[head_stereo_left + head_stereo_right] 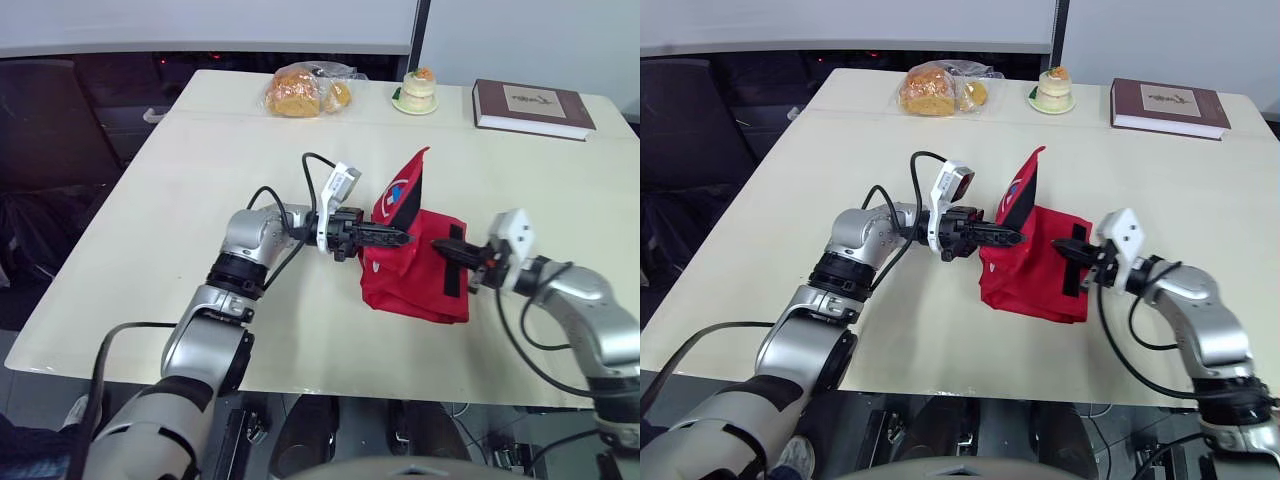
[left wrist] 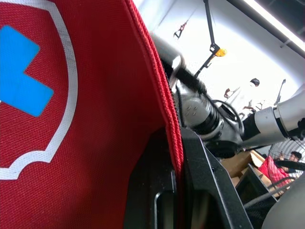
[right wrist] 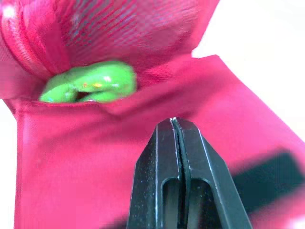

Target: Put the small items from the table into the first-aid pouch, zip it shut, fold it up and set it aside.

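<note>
The red pouch [image 1: 410, 285] lies on the table [image 1: 200, 200] between the two grippers. Its flap stands up from the left gripper [image 1: 403, 238], whose fingers are clamped on the flap's coarse woven edge. The right gripper [image 3: 174, 121] has its fingers pressed together with no cloth visibly between them. Just beyond its tips gapes the pouch's mouth, where a glossy green item [image 3: 90, 82] sits (what looks like mesh lining lies behind it). I judge the pouch light, limp and prone to slump, so the hems and the black strap [image 3: 267, 174] look the surest holds.
</note>
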`<state>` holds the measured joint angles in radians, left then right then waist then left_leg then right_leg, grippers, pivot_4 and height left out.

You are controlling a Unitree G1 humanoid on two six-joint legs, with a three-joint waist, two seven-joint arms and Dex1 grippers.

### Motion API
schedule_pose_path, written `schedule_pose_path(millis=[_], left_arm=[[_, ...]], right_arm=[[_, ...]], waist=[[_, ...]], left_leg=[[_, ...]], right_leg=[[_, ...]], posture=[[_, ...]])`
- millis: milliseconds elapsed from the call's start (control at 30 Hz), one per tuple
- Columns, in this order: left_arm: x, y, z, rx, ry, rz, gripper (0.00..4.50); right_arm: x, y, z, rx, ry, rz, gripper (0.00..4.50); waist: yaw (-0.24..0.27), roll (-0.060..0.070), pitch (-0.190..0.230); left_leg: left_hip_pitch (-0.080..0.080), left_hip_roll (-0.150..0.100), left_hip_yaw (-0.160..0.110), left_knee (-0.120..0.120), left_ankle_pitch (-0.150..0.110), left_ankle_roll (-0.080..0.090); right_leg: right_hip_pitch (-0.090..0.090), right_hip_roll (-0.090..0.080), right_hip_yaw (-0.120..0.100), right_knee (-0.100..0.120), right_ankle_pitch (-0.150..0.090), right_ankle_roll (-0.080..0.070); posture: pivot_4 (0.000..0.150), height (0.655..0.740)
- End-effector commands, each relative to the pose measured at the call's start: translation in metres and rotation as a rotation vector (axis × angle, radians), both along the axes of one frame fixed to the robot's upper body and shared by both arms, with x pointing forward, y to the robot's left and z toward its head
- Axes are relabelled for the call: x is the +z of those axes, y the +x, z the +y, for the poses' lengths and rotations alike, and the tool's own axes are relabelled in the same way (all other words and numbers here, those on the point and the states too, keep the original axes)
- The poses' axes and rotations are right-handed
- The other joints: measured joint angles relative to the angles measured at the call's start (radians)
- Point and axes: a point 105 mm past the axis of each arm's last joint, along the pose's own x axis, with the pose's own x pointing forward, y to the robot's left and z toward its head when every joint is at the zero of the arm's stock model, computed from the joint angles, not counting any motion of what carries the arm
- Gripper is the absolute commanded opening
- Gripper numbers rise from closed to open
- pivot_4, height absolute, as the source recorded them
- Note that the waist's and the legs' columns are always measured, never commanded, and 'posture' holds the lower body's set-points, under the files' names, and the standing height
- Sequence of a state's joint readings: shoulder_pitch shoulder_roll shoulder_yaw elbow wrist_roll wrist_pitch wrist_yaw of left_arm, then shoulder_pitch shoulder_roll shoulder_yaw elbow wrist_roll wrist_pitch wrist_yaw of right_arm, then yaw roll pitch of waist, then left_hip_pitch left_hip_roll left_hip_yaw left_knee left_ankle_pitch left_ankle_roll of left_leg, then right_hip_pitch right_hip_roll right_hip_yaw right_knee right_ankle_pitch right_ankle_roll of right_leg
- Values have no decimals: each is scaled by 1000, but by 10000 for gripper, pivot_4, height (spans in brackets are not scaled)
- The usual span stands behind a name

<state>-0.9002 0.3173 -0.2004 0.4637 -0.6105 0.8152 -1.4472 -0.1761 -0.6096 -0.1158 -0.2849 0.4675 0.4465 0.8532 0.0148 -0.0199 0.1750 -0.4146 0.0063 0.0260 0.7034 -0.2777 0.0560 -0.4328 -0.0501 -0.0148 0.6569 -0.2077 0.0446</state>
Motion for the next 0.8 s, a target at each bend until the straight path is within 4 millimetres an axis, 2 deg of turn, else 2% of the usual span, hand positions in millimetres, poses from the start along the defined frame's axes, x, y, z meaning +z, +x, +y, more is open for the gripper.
schedule_pose_path(millis=[33, 100, 200, 300, 367, 400, 433, 467, 567, 600, 633, 800], left_arm=[[7, -3, -5, -38, -18, -40, 0], [3, -4, -8, -48, -14, -32, 0], [-3, -5, -14, -59, -2, -21, 0], [-9, -6, -19, -63, 20, -29, 0], [-14, -6, -25, -69, 35, -18, 0], [-15, -6, -27, -71, 38, -15, 0], [-17, -6, -29, -73, 39, -14, 0], [-19, -6, -31, -73, 39, -16, 0], [-19, -5, -35, -76, 29, -17, 0], [-19, -5, -36, -82, 24, -14, 6728], [-18, -4, -37, -84, 19, -7, 8230], [-20, -4, -39, -92, 24, -9, 29768]], right_arm=[[34, -30, -29, -10, 47, -62, 184], [39, -48, -56, -35, 34, -44, 184], [43, -66, -86, -79, 12, -21, 9032], [47, -74, -95, -99, -7, -31, 21088], [45, -79, -99, -120, -27, -24, 32438], [44, -80, -100, -127, -41, -19, 36150], [41, -81, -101, -135, -56, -14, 41752], [39, -82, -101, -138, -61, -13, 44250], [38, -81, -95, -150, -44, -30, 44250], [38, -80, -93, -154, -39, -35, 45000], [38, -81, -92, -157, -36, -38, 45000], [39, -84, -94, -172, -44, -39, 45000]], waist=[[1, 0, 0], [4, 1, 0], [-4, 1, 0], [-2, 2, 0], [-3, 2, 0], [-2, 2, 0], [-1, 2, 0], [-1, 2, 0], [0, 2, 0], [0, 2, 0], [0, 2, 0], [0, 2, 0]], left_leg=[[0, 0, -1, 0, 0, 0], [-1, 0, -1, 0, 0, 0], [0, 0, -1, 0, 0, 0], [1, 0, 0, 0, 0, 1], [1, 1, 0, 0, 0, 0], [1, 1, 0, 0, 0, 0], [1, 1, 0, 0, 0, 0], [1, 1, 0, 0, 0, 0], [1, 0, 0, 0, 0, 1], [1, 0, 0, 0, 0, 1], [1, 0, 0, 0, 0, 1], [0, 0, 0, 0, 0, 1]], right_leg=[[0, 0, -1, 0, 0, 0], [0, 1, -1, 0, 0, 0], [1, 1, -1, 0, 0, 0], [1, 1, 1, 0, 0, 0], [1, 1, 1, 0, 0, 0], [1, 1, 1, 0, 0, 0], [1, 1, 1, 0, 0, 0], [1, 1, 0, 0, 0, 0], [1, 1, 1, -1, 0, 0], [1, 1, 1, -1, 0, 0], [1, 1, 1, 0, 0, 0], [1, 1, 0, -1, 0, 0]], posture=[[1500, 7289], [1500, 7289], [1500, 7289], [1500, 7289], [1500, 7289], [1500, 7289], [1500, 7289], [1500, 7289], [1500, 7289], [1500, 7289], [1500, 7289], [1500, 7289]])
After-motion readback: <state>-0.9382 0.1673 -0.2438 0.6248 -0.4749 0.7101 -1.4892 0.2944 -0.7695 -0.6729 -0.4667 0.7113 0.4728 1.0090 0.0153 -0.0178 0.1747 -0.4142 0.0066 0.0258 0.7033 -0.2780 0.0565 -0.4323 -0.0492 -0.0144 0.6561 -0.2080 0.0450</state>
